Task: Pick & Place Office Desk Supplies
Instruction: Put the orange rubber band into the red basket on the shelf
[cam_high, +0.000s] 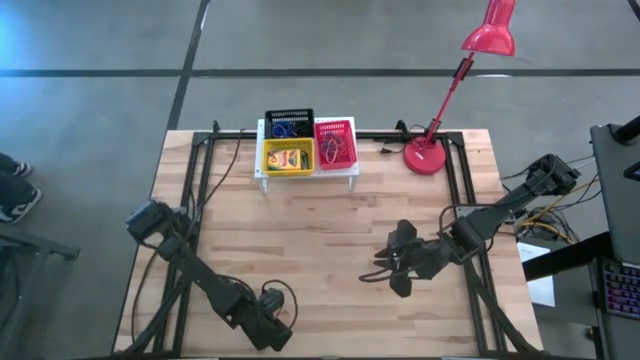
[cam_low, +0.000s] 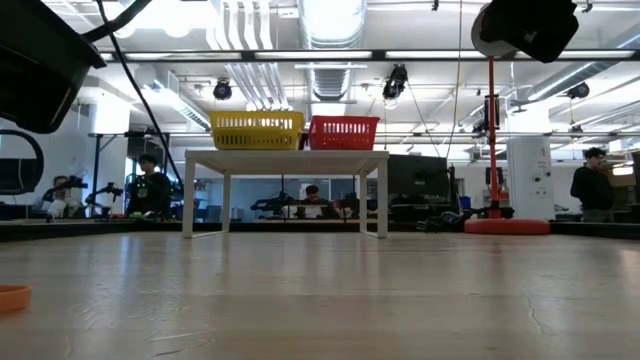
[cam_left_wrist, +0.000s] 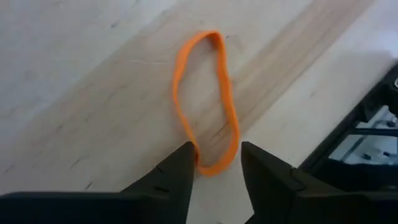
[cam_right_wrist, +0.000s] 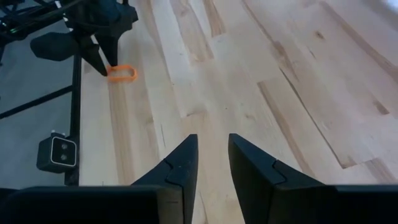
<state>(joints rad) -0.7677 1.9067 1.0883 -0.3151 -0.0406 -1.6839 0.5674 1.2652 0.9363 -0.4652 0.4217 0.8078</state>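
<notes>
1. Orange rubber band (cam_left_wrist: 207, 102): a single loop lying flat on the wooden table (cam_high: 330, 230), near the table's front edge on the left arm's side.
2. Left gripper (cam_left_wrist: 216, 163): low over the near end of the loop, fingers spread; one fingertip touches the band's end, and the band's end lies in the gap between them. Nothing is pinched.
3. Right gripper (cam_right_wrist: 212, 155): over bare wood toward the table's right-centre, fingers parted by a narrow gap, holding nothing. Its view shows the left gripper and the orange loop farther off.
4. White stand (cam_high: 306, 176): at the table's far edge, carrying three mesh baskets: black basket (cam_high: 289, 124) with coloured loops, yellow basket (cam_high: 288, 156) with a crayon box (cam_high: 289, 158), red basket (cam_high: 335, 144).
5. Red desk lamp (cam_high: 440, 120): base right of the stand.
</notes>
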